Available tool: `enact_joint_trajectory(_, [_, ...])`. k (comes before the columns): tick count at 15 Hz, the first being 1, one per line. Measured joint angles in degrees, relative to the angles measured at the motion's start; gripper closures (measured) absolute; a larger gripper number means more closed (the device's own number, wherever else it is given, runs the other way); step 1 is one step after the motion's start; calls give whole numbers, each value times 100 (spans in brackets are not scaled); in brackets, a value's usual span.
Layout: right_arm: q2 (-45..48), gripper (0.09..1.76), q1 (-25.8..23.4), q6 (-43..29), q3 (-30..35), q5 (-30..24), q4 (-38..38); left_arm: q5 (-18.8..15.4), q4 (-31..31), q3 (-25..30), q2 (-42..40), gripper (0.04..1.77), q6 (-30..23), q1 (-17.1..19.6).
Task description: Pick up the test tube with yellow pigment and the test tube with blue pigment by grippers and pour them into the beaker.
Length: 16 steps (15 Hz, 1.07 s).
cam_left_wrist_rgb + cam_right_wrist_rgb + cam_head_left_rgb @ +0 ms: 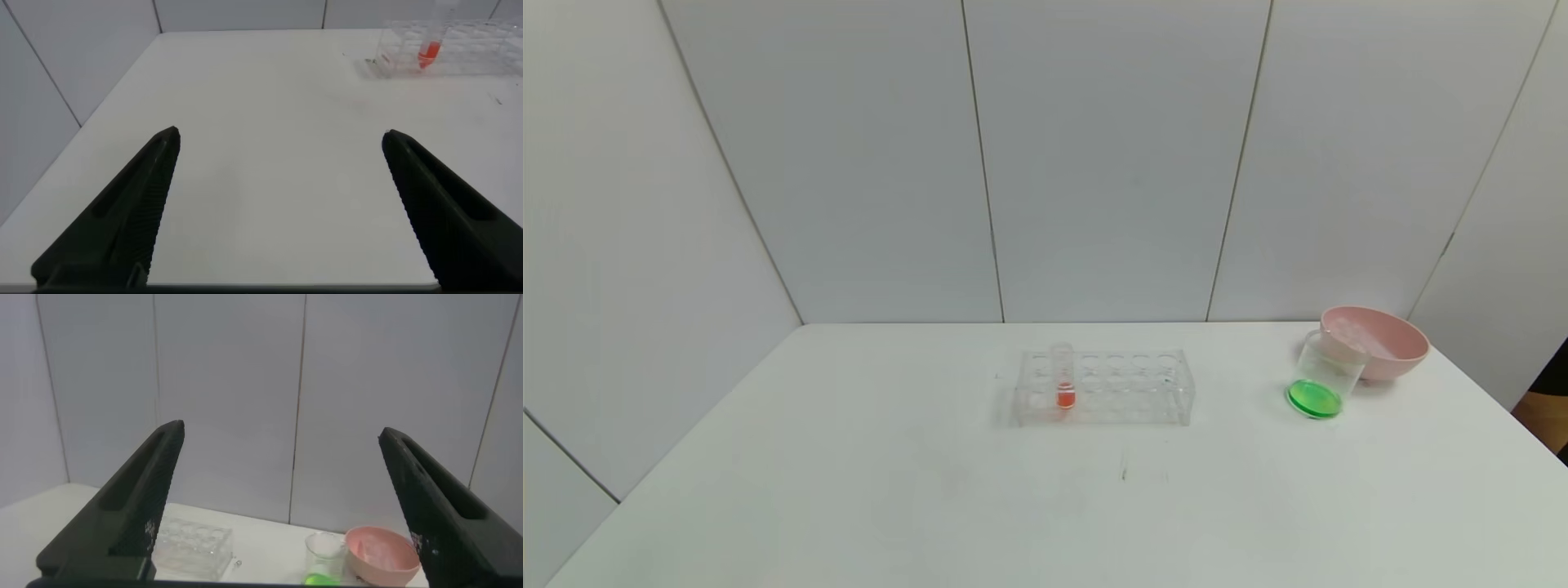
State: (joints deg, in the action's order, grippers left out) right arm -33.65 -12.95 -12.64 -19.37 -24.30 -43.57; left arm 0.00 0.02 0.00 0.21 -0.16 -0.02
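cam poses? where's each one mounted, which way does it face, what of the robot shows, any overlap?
Head: high, facing forward and down at the table; no robot parts.
Left wrist: low over the table, toward the tube rack; open left gripper.
Right wrist: higher, facing the back wall; open right gripper.
Shared: rack, in all views; beaker and pink bowl, in head and right wrist.

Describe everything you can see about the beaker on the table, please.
The beaker is a small clear cylinder with straight walls, probably glass or plastic. It stands upright on the white table, at the robot's right, just left of the pink bowl and slightly in front of it; whether they touch is unclear. A shallow layer of bright green liquid covers its bottom. No gripper is near it.
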Motion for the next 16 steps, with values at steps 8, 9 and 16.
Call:
enact_joint_trajectory(8, [1877,15,1215,660,-232,807,1946,0,-2,0,0,5,0,2])
enact_joint_trajectory(9, [2068,15,1281,712,-276,928,2033,0,-2,0,0,5,0,2])
enact_joint_trajectory(16, [3272,14,1302,1623,1488,1548,2330,0,-2,0,0,5,0,0])
